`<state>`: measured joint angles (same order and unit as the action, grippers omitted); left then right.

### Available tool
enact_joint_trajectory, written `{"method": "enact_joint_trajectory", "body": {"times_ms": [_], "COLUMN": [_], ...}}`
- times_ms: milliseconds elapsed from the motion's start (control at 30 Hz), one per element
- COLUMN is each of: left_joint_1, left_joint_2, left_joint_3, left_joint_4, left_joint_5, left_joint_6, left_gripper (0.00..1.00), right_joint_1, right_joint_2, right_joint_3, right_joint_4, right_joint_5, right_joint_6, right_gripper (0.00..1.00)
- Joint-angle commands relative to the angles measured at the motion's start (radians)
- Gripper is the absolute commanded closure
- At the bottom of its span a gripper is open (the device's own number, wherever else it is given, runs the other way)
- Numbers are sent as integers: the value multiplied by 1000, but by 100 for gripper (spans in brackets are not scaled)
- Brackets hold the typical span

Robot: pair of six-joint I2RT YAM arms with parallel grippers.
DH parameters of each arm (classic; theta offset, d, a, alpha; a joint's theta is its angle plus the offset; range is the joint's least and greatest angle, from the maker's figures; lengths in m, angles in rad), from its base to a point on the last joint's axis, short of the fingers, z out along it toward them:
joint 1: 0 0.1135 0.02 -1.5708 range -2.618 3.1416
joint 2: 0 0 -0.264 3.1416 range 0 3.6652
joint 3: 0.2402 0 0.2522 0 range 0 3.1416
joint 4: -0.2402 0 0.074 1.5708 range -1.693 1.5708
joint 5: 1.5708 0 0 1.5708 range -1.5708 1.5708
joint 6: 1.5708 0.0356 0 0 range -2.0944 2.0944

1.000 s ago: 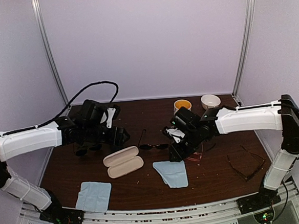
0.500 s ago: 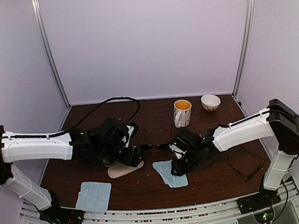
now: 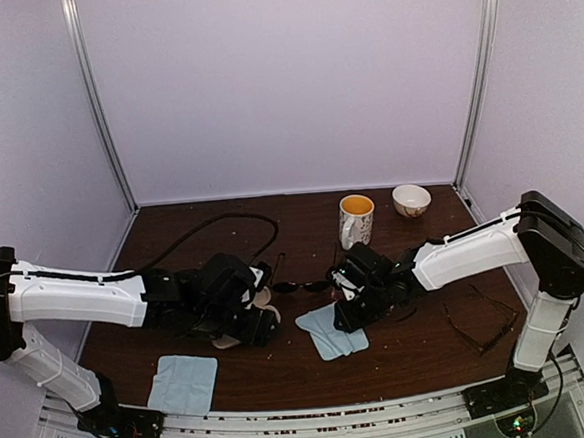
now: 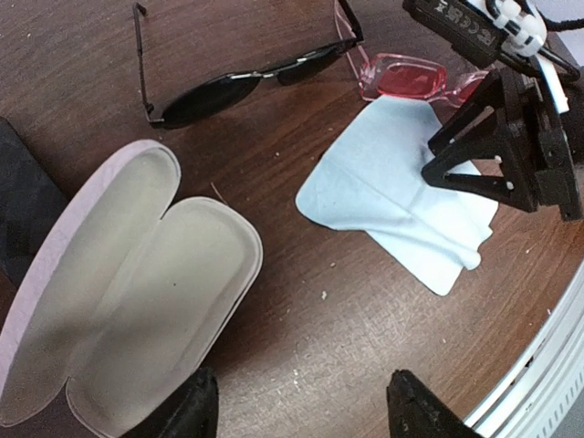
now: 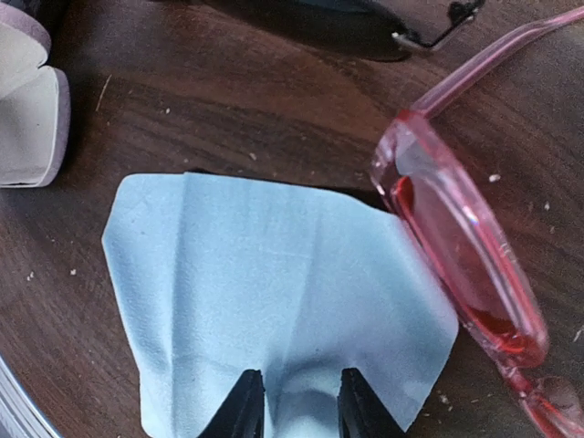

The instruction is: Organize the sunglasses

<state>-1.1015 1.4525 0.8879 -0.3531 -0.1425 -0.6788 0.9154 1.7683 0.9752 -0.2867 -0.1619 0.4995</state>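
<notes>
The black sunglasses (image 3: 302, 286) (image 4: 228, 87) with dark lenses lie mid-table. Just right of them lie the pink-red sunglasses (image 4: 406, 78) (image 5: 465, 274), beside a light-blue cloth (image 3: 330, 335) (image 5: 265, 274). My right gripper (image 3: 345, 316) (image 5: 299, 406) stands low on that cloth. Its jaws are narrow but apart, and a small fold of cloth bunches between the tips. My left gripper (image 3: 251, 322) (image 4: 301, 415) is open over bare wood, next to an open pink case (image 4: 119, 292). A thin black-framed pair (image 3: 480, 321) lies at the right.
A yellow-lined mug (image 3: 356, 217) and a small bowl (image 3: 411, 199) stand at the back right. A second light-blue cloth (image 3: 181, 382) lies at the front left. A black cable (image 3: 222, 224) loops over the table behind the left arm.
My left arm has swung right and nearer, over the open case. My right gripper has dropped onto the cloth and narrowed its jaws. The cloth has shifted slightly.
</notes>
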Motion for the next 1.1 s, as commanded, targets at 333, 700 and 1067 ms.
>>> {"method": "enact_joint_trajectory", "body": {"times_ms": [333,700,1067], "left_joint_1": [-41,-92,-93], "left_joint_2": [78,176,390], "left_joint_3": [64,153,331], "left_joint_4": [63,79,12], "left_joint_5": [120,168,236], "left_joint_6": [241,474,612], "left_gripper": [36,36,46], "right_joint_1": [-23,-50,-120], "right_joint_2": [-63,-330,-549], "right_joint_3": [-3,-16,-216], "right_joint_4": [-112,-243,-225], "right_joint_5": [-4,184,270], "right_joint_6": [-48,0,86], "right_gripper": [67,57,54]}}
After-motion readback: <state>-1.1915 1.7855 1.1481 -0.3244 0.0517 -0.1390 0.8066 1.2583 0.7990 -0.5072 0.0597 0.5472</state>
